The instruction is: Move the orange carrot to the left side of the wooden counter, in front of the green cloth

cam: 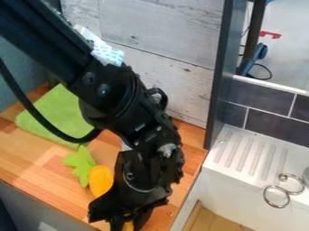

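The black hand [128, 221] is low at the bottom edge of the view, over the front part of the wooden desk [42, 160]. Whether it stands wide or narrow, or has a grip on anything, I cannot tell. Right by it is a toy carrot [100, 181]: the green leafy top [80, 164] lies on the desk to the left in the view, the orange body runs down toward the hand, and the black parts hide some of it. A bit of orange [128, 226] also shows down at the hand; it may be the carrot's other end, but the join is hidden

Farther back on the desk, partly behind the arm and its black cable [37, 115], lies a green cloth [51, 113]. A scrap of something pale [125, 146] shows just beside the arm. Behind the desk stands a wall of whitish boards [163, 27], ending at a dark upright post [218, 76]. To the right are dark tiles [262, 97] and a white ridged drainboard [241, 158], with two metal rings [277, 196] near its front edge
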`<state>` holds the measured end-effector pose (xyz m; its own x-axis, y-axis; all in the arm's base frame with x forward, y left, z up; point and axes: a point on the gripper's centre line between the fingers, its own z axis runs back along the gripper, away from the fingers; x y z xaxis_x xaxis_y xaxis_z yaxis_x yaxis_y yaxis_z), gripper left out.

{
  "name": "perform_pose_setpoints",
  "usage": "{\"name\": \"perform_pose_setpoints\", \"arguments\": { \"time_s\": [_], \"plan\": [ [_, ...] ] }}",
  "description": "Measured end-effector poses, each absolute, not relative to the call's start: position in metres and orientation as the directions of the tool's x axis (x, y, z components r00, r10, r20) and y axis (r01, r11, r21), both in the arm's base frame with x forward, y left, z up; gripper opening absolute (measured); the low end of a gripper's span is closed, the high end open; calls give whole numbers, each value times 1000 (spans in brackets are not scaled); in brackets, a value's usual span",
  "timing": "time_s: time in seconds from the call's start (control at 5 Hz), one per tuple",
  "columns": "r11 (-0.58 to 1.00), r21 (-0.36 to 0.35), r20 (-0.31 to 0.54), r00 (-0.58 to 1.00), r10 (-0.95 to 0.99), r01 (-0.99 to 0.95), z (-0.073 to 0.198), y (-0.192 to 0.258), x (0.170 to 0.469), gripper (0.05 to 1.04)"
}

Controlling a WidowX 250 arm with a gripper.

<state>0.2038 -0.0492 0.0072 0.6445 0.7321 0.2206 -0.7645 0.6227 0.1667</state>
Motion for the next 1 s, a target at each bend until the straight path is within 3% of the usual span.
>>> {"name": "perform_pose_setpoints", "arguments": {
  "time_s": [0.2, 0.6, 1.0],
  "plan": [
    [704, 62, 240, 696, 677, -707, 32, -50, 205, 291],
    [685, 26, 265, 666, 698, -728, 63, -39, 192, 267],
    [557, 73, 282, 553, 784, -827, 78, 7, 187, 267]
  ]
}}
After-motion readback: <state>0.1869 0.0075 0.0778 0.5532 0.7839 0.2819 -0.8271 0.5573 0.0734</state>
